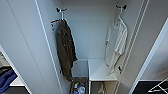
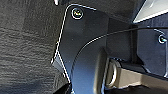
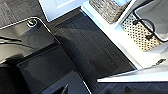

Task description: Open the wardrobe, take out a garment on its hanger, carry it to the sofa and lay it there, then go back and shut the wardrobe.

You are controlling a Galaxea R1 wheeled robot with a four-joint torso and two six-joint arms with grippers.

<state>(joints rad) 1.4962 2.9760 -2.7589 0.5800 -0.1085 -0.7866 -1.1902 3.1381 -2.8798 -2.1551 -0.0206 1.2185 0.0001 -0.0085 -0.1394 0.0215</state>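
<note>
Wardrobe (image 1: 86, 37): it stands wide open, and its white inside faces the head camera.
Left door (image 1: 22, 50): swung out at the wardrobe's left side.
Right door (image 1: 147, 45): swung out at the wardrobe's right side.
White shirt (image 1: 117, 46): it hangs inside the wardrobe, up against its right wall.
Hanger (image 1: 120, 18): thin and white, it holds the shirt and hooks onto a black hook (image 1: 121, 6) high on the wardrobe's right wall.
Olive-brown jacket (image 1: 65, 50): long and dark, it hangs at the wardrobe's left wall from a second black hook (image 1: 61, 10).
White shelf box (image 1: 100, 70): it sits low in the wardrobe, right under the shirt's hem.
Basket of small things (image 1: 79, 87): it is at the wardrobe's bottom, below the jacket.
Blue cloth (image 1: 6, 80): it lies outside the wardrobe, past the left door.
Dark carpet (image 3: 90, 50): it runs up to the wardrobe's white base in the right wrist view.
White bin with holes (image 3: 140, 32): it sits in the low part of the wardrobe.
Pincers: both are apart.
</note>
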